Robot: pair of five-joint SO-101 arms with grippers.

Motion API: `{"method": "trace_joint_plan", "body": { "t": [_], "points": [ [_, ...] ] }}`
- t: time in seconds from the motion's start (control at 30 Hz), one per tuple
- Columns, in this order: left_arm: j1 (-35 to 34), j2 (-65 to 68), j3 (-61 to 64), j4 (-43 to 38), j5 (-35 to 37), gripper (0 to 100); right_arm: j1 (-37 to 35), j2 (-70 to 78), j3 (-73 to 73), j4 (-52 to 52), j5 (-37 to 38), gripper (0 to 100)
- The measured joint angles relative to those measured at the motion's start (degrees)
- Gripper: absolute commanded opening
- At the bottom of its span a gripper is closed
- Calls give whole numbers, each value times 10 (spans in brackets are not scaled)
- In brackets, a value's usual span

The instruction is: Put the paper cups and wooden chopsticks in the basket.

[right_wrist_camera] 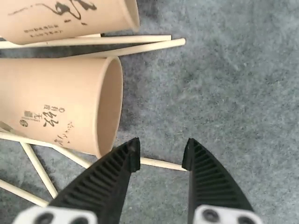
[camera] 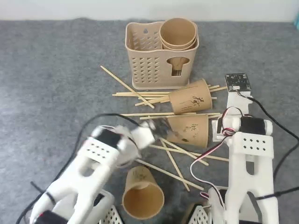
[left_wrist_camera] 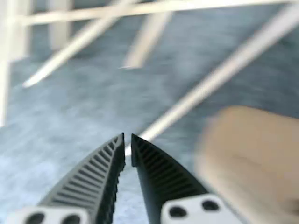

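The beige basket stands at the back with stacked paper cups in its right compartment. Three more cups lie on their sides: one in front of the basket, one nearer, one at the front. Wooden chopsticks are scattered around them. My left gripper is shut, its tips at a chopstick beside a blurred cup. My right gripper is open, astride a chopstick next to the middle cup's mouth.
Grey carpet covers the table. A small circuit board with a cable at the right is the right arm's wrist camera, mounted on that arm. More chopsticks cross between the two arms.
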Motion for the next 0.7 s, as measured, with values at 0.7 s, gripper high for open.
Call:
{"method": "trace_joint_plan", "body": {
  "t": [0.7],
  "points": [
    [-49,0,-124,194,16,191,0,-6,0,0,0,169]
  ]
}}
